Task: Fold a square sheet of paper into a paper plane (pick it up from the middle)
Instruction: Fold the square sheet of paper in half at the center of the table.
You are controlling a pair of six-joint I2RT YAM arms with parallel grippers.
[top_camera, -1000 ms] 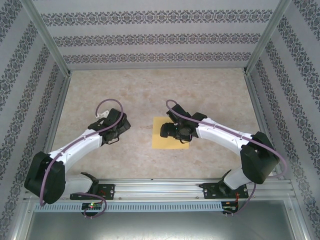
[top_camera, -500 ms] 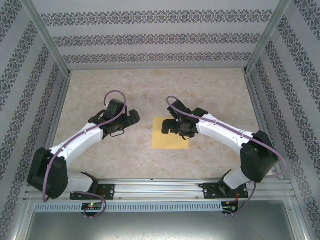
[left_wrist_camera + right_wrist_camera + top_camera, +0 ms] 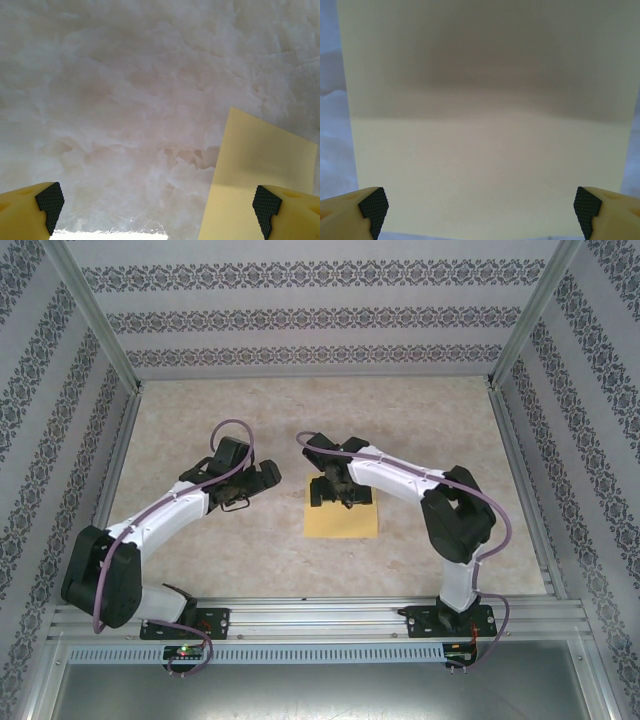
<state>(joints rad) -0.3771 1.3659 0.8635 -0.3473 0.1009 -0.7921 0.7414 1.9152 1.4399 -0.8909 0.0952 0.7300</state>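
One square sheet of paper [image 3: 341,521], plain yellow, lying flat on marbled tabletop [image 3: 430,430], mid-table between both arms. One right gripper [image 3: 334,492], hanging over the sheet's far edge, jaws spreading nearly the sheet's width, pinching nothing. One left gripper [image 3: 262,478], hanging just left of the sheet, jaws likewise standing wide, holding nothing.
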